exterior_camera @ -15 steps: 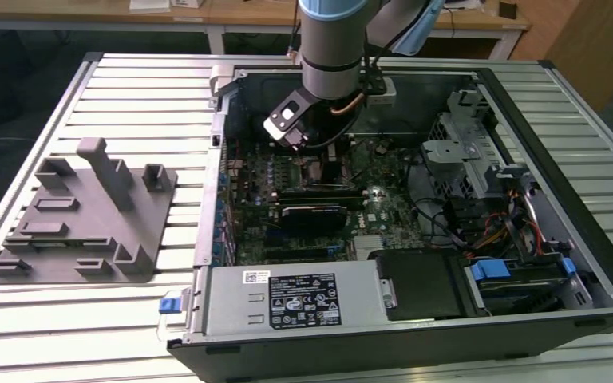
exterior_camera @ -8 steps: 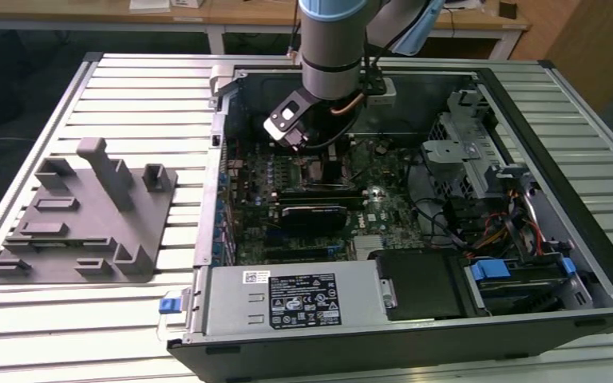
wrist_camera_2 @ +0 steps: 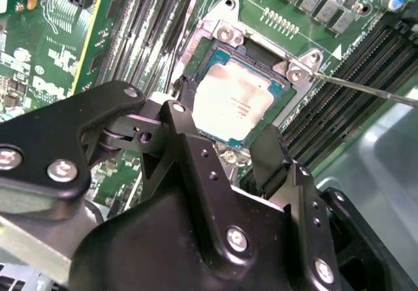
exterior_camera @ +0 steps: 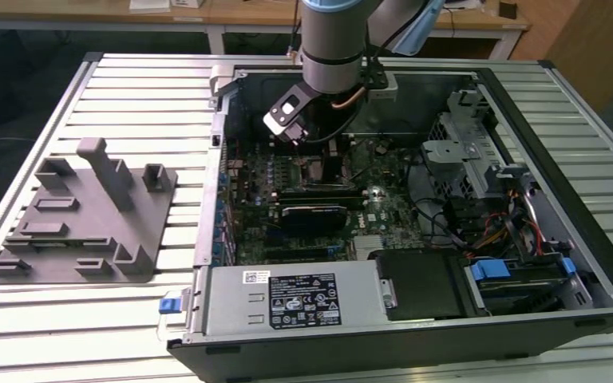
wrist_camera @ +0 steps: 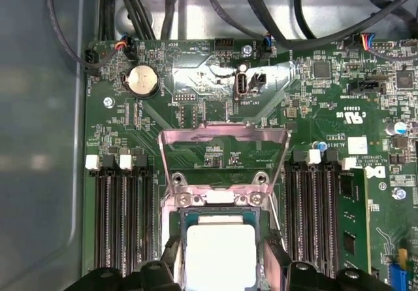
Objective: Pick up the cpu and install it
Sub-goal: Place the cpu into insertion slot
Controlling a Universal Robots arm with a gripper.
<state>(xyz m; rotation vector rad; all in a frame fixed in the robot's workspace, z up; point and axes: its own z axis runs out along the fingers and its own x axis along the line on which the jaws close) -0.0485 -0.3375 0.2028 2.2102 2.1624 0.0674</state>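
The gripper (wrist_camera_2: 228, 122) hangs low inside the case (exterior_camera: 562, 207), straddling the cpu (wrist_camera_2: 238, 102) from two opposite sides; whether it clamps the chip or has let it go cannot be told. The cpu lies flat in the socket (wrist_camera_2: 225, 33), silver top up, with a thin green border showing around the lid. It is square, so it has no long axis; in the first wrist view its edges run in line with the socket frame and with the memory slots (wrist_camera: 121, 219) on either side. The load plate (wrist_camera: 222, 134) stands raised at the socket's far edge, and a thin wire lever (wrist_camera_2: 366, 89) sticks out from the socket's corner. All this sits on the green board (wrist_camera: 196, 89), which also carries a coin battery (wrist_camera: 142, 81). In the exterior view the arm (exterior_camera: 334, 40) comes down into the open case, which lies on its side on a slatted metal table (exterior_camera: 136, 104). A grey fixture (exterior_camera: 88, 215) with upright posts stands on the table towards the exterior view's left, well apart from the case. Wooden desks (exterior_camera: 243, 12) stand behind the table.
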